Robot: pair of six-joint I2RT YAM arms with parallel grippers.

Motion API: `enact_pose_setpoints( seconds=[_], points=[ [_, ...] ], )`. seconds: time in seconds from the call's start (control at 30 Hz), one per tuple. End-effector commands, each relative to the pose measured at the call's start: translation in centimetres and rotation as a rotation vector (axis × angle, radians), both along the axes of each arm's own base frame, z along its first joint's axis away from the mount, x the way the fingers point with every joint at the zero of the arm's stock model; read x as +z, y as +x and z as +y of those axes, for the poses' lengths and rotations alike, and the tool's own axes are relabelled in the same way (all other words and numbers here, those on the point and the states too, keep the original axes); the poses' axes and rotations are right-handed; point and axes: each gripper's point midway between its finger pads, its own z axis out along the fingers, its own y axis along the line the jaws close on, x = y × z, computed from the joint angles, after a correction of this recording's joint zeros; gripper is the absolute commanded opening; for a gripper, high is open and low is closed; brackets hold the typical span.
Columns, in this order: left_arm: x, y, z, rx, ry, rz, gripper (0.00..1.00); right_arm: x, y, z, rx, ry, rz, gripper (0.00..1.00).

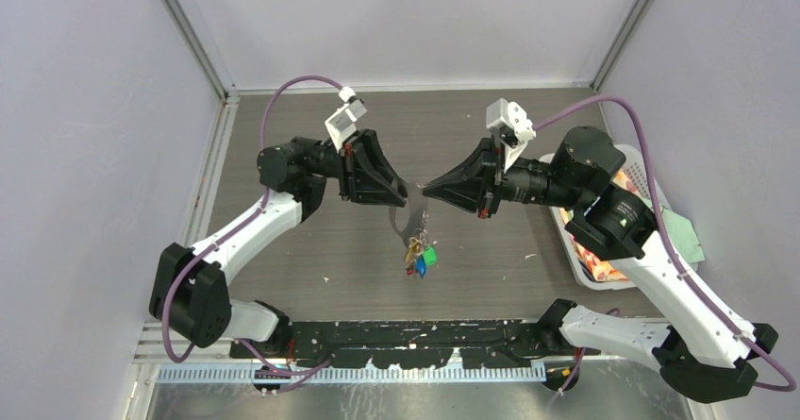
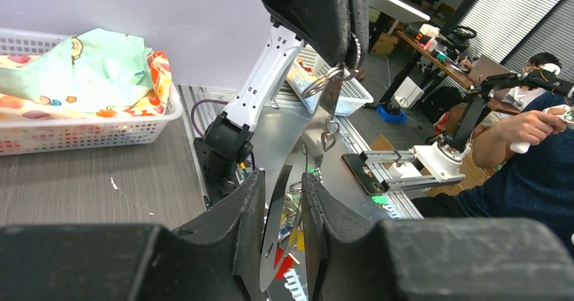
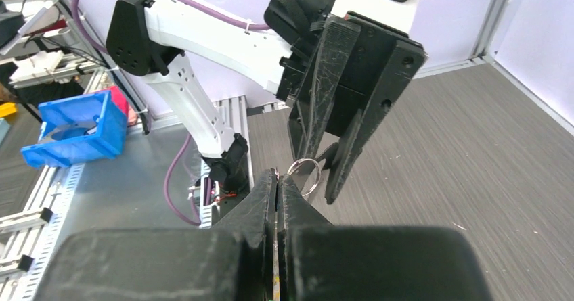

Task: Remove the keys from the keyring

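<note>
The keyring, a thin silvery plate, hangs in the air between my two grippers over the middle of the table. The keys, with green, blue, red and yellow heads, dangle in a bunch below it. My right gripper is shut on the keyring's top edge, next to a wire ring. My left gripper is open. In the left wrist view its fingers stand on either side of the plate, with a narrow gap on each side. Red and yellow key heads show beneath.
A white basket full of patterned cloth stands at the table's right edge, under the right arm; it also shows in the left wrist view. Grey walls close the left, back and right sides. A blue bin sits off the table.
</note>
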Motion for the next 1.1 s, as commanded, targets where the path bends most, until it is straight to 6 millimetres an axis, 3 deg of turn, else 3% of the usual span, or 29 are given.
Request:
enact_pose_setpoints(
  seconds=[0.0, 0.1, 0.2, 0.3, 0.4, 0.5, 0.57, 0.67, 0.73, 0.83, 0.93, 1.07],
  points=[
    [1.1, -0.9, 0.4, -0.003, -0.045, -0.034, 0.25, 2.7, 0.4, -1.3, -0.083, 0.052, -0.086, 0.01],
    [1.2, -1.0, 0.5, 0.001, -0.049, -0.018, 0.19, 2.3, 1.0, -1.4, -0.114, 0.049, -0.082, 0.01],
    [1.4, -1.0, 0.4, 0.013, -0.054, 0.004, 0.01, 1.6, 2.1, -1.4, -0.167, 0.040, -0.066, 0.01],
    [0.5, 0.1, 0.1, 0.061, -0.005, 0.092, 0.00, -0.1, 4.0, -1.7, -0.266, 0.022, -0.023, 0.01],
    [-1.7, 2.1, 0.3, 0.225, 0.074, 0.143, 0.00, -3.3, 6.5, -2.6, -0.418, 0.002, 0.060, 0.01],
    [-5.6, 4.1, 1.7, 0.526, 0.294, 0.138, 0.00, -7.0, 9.1, -4.2, -0.601, -0.027, 0.141, 0.03],
    [-7.4, 4.9, 3.2, 0.656, 0.427, 0.161, 0.00, -9.5, 10.4, -5.1, -0.704, -0.030, 0.185, 0.23],
    [-9.3, 5.7, 5.2, 0.777, 0.600, 0.198, 0.00, -12.7, 11.3, -4.7, -0.742, 0.002, 0.258, 0.51],
    [-10.8, 6.0, 6.4, 0.831, 0.727, 0.214, 0.00, -14.4, 12.0, -4.7, -0.781, 0.049, 0.305, 0.64],
    [-12.3, 4.9, 7.1, 0.873, 0.951, 0.095, 0.00, -16.3, 12.8, -5.1, -0.837, 0.112, 0.352, 0.77],
    [-13.6, 4.1, 7.9, 0.874, 1.154, 0.033, 0.00, -17.8, 12.8, -4.5, -0.819, 0.134, 0.380, 0.81],
    [-13.4, 4.1, 7.7, 0.841, 1.174, 0.012, 0.00, -18.5, 11.8, -3.3, -0.724, 0.181, 0.400, 0.83]
  ],
)
